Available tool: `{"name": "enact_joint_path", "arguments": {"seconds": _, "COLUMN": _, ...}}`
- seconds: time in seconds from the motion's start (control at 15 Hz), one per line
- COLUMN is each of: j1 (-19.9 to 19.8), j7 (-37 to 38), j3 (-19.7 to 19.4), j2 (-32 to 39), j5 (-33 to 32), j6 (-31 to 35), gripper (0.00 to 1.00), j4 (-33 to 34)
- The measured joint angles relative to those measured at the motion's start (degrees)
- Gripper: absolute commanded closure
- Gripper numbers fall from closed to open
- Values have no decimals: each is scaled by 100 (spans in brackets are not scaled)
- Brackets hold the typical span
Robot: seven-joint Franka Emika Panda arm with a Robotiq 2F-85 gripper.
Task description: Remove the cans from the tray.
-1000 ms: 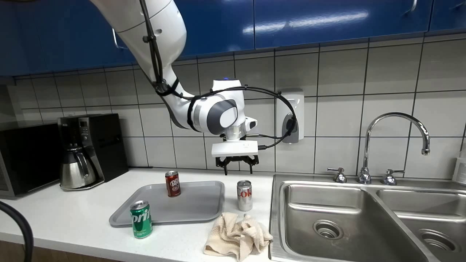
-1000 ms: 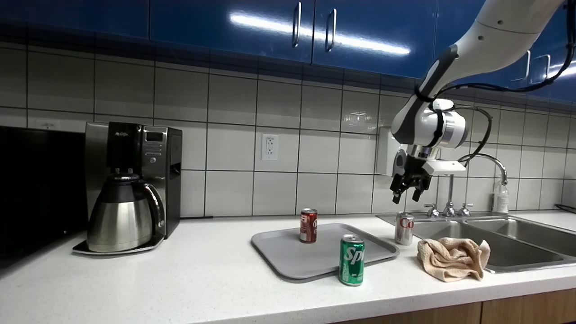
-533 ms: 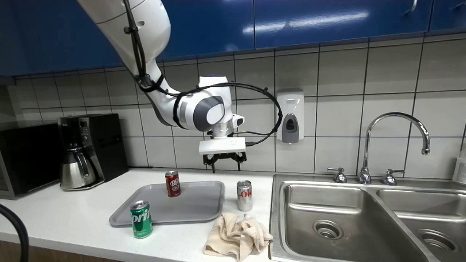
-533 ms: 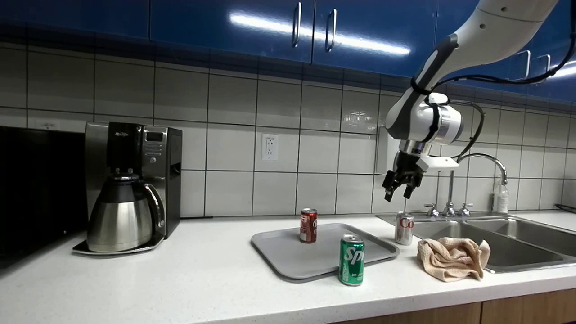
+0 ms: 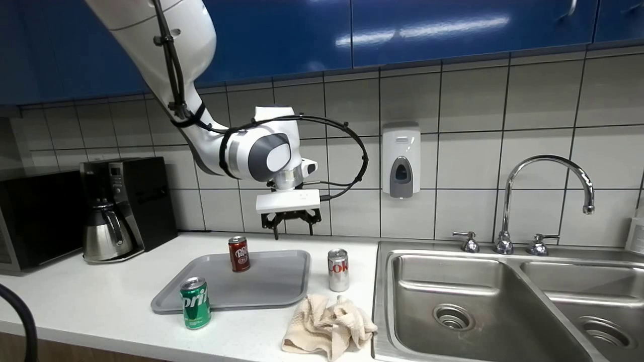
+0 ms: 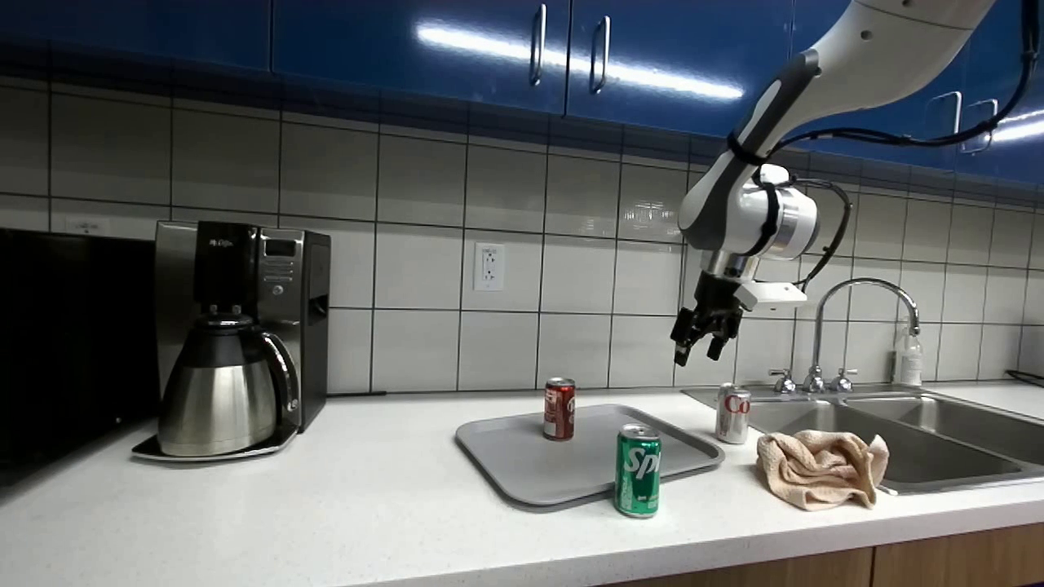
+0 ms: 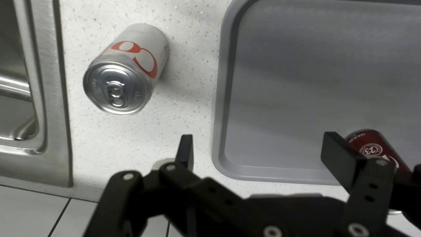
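The dark red can (image 5: 239, 254) stands upright on the grey tray (image 5: 271, 289), toward its wall side; it also shows in an exterior view (image 6: 559, 410). In the wrist view the red can (image 7: 371, 144) is partly hidden behind a finger. The silver-white can (image 5: 338, 271) stands on the counter between tray and sink, also in the wrist view (image 7: 141, 49). The green can (image 5: 195, 304) stands on the counter just in front of the tray's front rim (image 6: 563, 497); it is out of the wrist view. My gripper (image 5: 293, 233) is open and empty, above the tray's sink-side rear corner (image 7: 236, 164).
A crumpled beige towel (image 5: 327, 327) lies by the steel sink (image 5: 453, 291). A faucet (image 5: 508, 201) rises behind the sink. A coffee maker with a steel pot (image 6: 220, 399) stands at the far end. A soap dispenser (image 5: 401, 161) hangs on the tiled wall. Blue cabinets (image 6: 677, 57) are overhead.
My arm and open gripper have moved away from the sink, from near the silver-white can to above the tray's rear corner. The cans, tray and towel have not moved.
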Motion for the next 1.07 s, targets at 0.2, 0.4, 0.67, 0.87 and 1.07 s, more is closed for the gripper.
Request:
{"name": "enact_joint_path", "arguments": {"seconds": 0.2, "j1": 0, "j7": 0, "j3": -2, "j2": -4, "j5": 0, "j6": 0, "gripper": 0, "j4": -5}}
{"name": "enact_joint_path", "arguments": {"seconds": 0.4, "j1": 0, "j7": 0, "j3": -2, "j2": -5, "j5": 0, "j6": 0, "gripper": 0, "j4": -6}}
{"name": "enact_joint_path", "arguments": {"seconds": 0.67, "j1": 17, "j7": 12, "j3": -2, "j2": 51, "j5": -7, "j6": 0, "gripper": 0, "j4": -5}}
{"name": "enact_joint_path", "arguments": {"seconds": 0.87, "j1": 69, "j7": 12, "j3": 9, "j2": 115, "j5": -7, "j6": -4, "gripper": 0, "j4": 3}}
{"name": "enact_joint_path", "arguments": {"seconds": 1.07, "j1": 140, "j7": 11, "j3": 44, "j2": 159, "j5": -7, "j6": -4, "gripper": 0, "j4": 21}}
